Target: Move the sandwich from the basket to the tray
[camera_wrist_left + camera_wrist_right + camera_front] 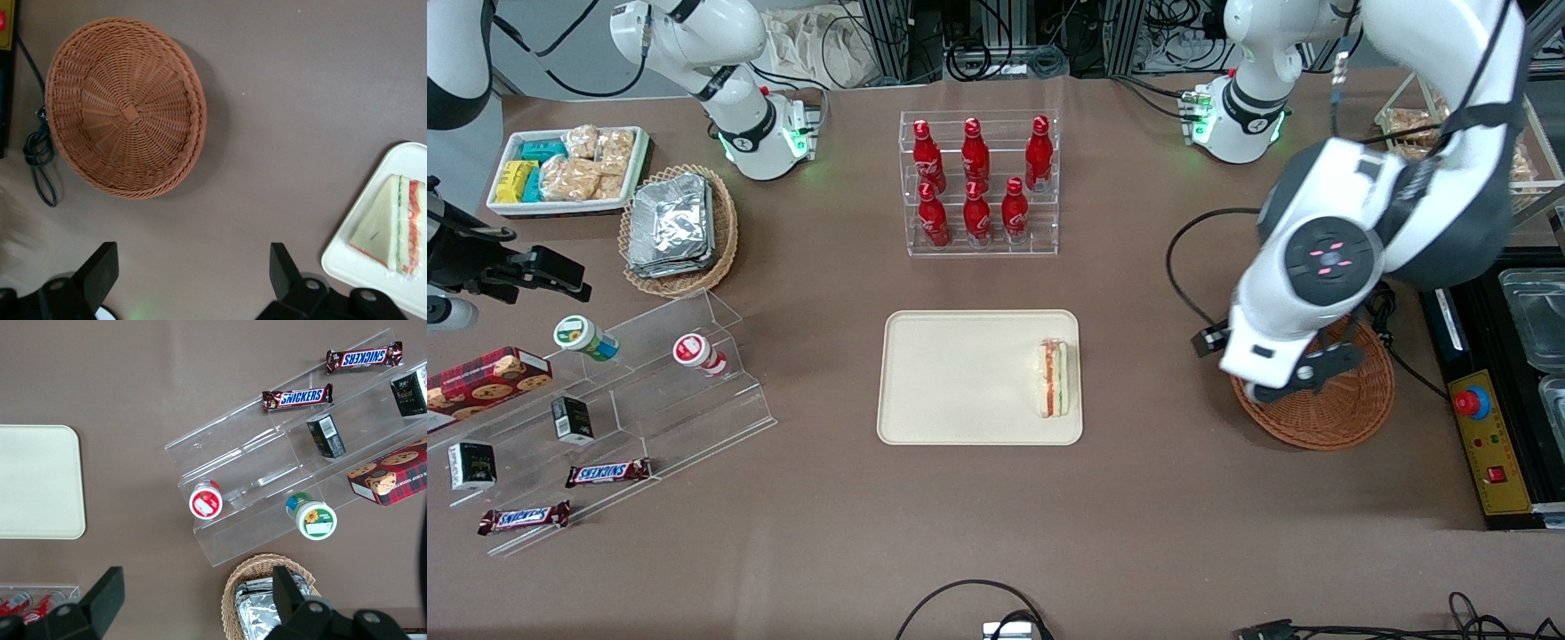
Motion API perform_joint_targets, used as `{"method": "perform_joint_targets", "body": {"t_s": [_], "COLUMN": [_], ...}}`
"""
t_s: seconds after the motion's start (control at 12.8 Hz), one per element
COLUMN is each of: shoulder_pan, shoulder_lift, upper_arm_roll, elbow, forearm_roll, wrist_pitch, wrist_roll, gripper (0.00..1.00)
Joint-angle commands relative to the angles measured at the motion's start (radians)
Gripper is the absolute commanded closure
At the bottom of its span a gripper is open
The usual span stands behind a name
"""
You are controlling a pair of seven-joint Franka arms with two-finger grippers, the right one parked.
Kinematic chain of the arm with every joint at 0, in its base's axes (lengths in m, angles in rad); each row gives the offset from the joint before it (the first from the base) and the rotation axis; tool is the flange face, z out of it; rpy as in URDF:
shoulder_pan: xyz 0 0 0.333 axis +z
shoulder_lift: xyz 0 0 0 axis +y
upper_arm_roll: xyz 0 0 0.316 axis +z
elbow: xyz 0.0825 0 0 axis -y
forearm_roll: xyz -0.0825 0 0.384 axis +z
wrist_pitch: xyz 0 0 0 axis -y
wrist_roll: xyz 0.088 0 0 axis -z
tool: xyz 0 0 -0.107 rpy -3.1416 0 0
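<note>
Well, from where I'm standing the job looks as good as finished. The sandwich [1052, 378] lies flat on the tray [960, 382], tucked against the tray's short edge at the working arm's end, its orange-red and green filling showing along one side. Nothing is touching it.

The basket [1343, 409] sits on the brown worktop [1138, 516] well apart from the tray, toward the working arm's end, and the wrist camera looks straight into it: bare wicker [127, 110], nothing inside. That same view catches a corner of the tray with the sandwich [390, 223] resting on it.

The claw [193, 267] hangs above the worktop, over the stretch between basket and tray, nearer the basket. Its two dark fingers [100, 267] stand wide apart with only bare worktop showing between them, so it is carrying nothing. In the front view the arm's bulky white wrist [1303, 293] hides most of the claw and covers part of the basket.

So the transfer itself appears done: basket emptied, sandwich down on the tray, grip released. What remains, I'd guess, is only for the arm to clear off and settle somewhere out of the way. The sandwich is close to the rim but fully inside it, so I see no reason it would need nudging.
</note>
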Motion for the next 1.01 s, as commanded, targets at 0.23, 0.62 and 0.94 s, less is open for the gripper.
{"method": "perform_joint_targets", "body": {"t_s": [0.23, 0.62, 0.94], "shoulder_pan": [-0.046, -0.054, -0.050], "shoulder_lift": [-0.280, -0.420, -0.254], "upper_arm_roll": [0.271, 0.411, 0.412], "elbow": [-0.249, -0.439, -0.225], "forearm_roll": [-0.170, -0.205, -0.190], "wrist_pitch": [0.055, 0.190, 0.088], "wrist_roll": [0.397, 0.790, 0.901], "gripper": [0.00, 0.00, 0.00]}}
